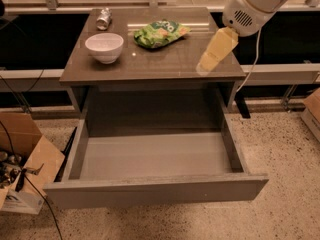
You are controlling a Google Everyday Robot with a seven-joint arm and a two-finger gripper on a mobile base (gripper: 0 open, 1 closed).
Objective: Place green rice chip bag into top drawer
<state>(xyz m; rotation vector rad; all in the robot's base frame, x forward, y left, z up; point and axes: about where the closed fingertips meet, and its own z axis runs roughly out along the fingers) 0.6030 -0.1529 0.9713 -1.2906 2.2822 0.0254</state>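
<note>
Item: green rice chip bag [159, 33], glossy and crinkled, lying flat on the table [150, 66] toward its rear centre.
Bag status: not gripped and not in the drawer; it rests free, apart from everything else on the table.
Destination: top drawer [155, 191], pulled fully out below the table's front edge, its grey floor bare. Judged ready to take the bag from above with no further opening.
Tool [206, 63]: pale yellow, slanting down and leftward from the white arm housing [250, 6], over the table's right front corner.
Tool state: cannot tell whether apart or together; nothing is seen held in it.
Tool-to-bag relation: well apart, the bag lying to the tool's left and farther back.
Reason for pose: the slant points the tool toward the bag, which suggests an approach for a pick.
Neighbours: white bowl [104, 46] left of the bag, near but not touching; a can [104, 18] on its side at the rear left corner.
Risk: the bowl is close enough to be nudged if the reach overshoots.
Floor: cardboard box [25, 149] at left.
Task progress: early; pick and placement both not yet done.
</note>
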